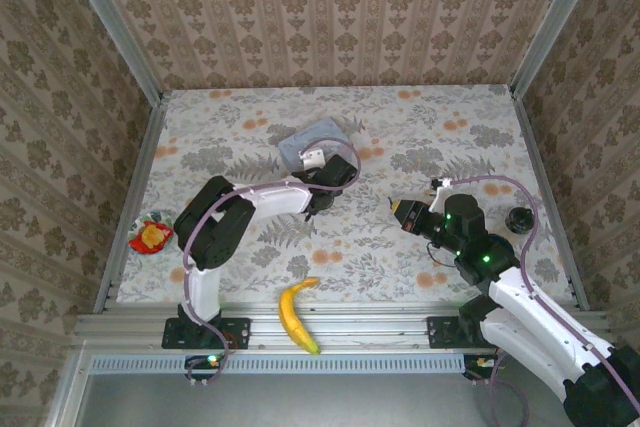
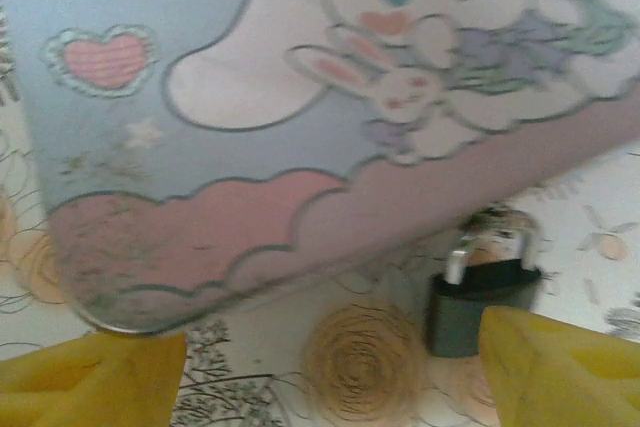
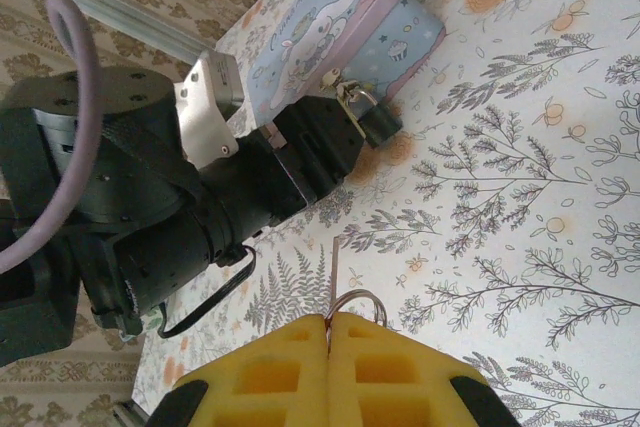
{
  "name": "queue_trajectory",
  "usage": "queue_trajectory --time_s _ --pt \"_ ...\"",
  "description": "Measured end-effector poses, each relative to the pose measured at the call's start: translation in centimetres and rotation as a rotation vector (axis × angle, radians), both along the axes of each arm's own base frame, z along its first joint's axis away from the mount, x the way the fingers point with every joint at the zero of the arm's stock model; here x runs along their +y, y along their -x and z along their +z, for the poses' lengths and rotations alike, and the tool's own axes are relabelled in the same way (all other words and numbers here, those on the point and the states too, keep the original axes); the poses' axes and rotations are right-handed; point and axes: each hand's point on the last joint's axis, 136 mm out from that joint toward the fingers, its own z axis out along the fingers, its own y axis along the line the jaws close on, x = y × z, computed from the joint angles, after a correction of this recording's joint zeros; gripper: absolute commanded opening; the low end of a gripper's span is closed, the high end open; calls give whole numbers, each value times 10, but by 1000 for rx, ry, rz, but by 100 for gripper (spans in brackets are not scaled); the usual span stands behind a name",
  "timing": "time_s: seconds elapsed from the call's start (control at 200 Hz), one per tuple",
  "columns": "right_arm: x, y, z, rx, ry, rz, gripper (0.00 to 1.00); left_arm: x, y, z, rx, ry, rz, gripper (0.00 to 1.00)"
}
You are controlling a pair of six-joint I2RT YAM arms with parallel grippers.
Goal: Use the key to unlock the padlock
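Note:
The padlock [image 2: 478,299], small and dark with a thin metal shackle, stands against the edge of a pale blue cartoon tin [image 2: 300,97]. My left gripper [image 2: 325,387] is open. Its yellow fingertips [image 2: 90,377] stand wide apart low over the table, and the right one partly covers the padlock's corner. In the right wrist view the padlock [image 3: 372,119] sits just off the left gripper's dark front. My right gripper [image 3: 328,322] is shut on the key [image 3: 335,272]; the slim blade sticks out ahead and its ring loops beside the pads. From above, the right gripper [image 1: 402,210] hovers to the right of the left one [image 1: 325,192].
The tin [image 1: 312,145] lies at the table's middle back. A banana [image 1: 296,313] lies near the front edge between the arm bases. A red object [image 1: 150,235] sits at the left rim and a black round thing [image 1: 518,219] at the right. Walls enclose the table.

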Motion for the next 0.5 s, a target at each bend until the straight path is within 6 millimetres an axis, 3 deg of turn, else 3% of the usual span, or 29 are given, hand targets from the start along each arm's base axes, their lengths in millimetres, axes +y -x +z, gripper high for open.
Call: queue_trajectory --time_s 0.1,0.18,0.385,0.5 --pt "0 0 0 0 0 0 0 11 5 -7 21 -19 11 78" --pt "0 0 0 0 1 -1 0 9 12 -5 28 -11 -3 79" --pt "-1 0 -1 4 4 -4 0 -28 32 12 26 75 -89 78" --pt "-2 1 -5 15 17 -3 0 -41 25 18 26 110 -96 78"
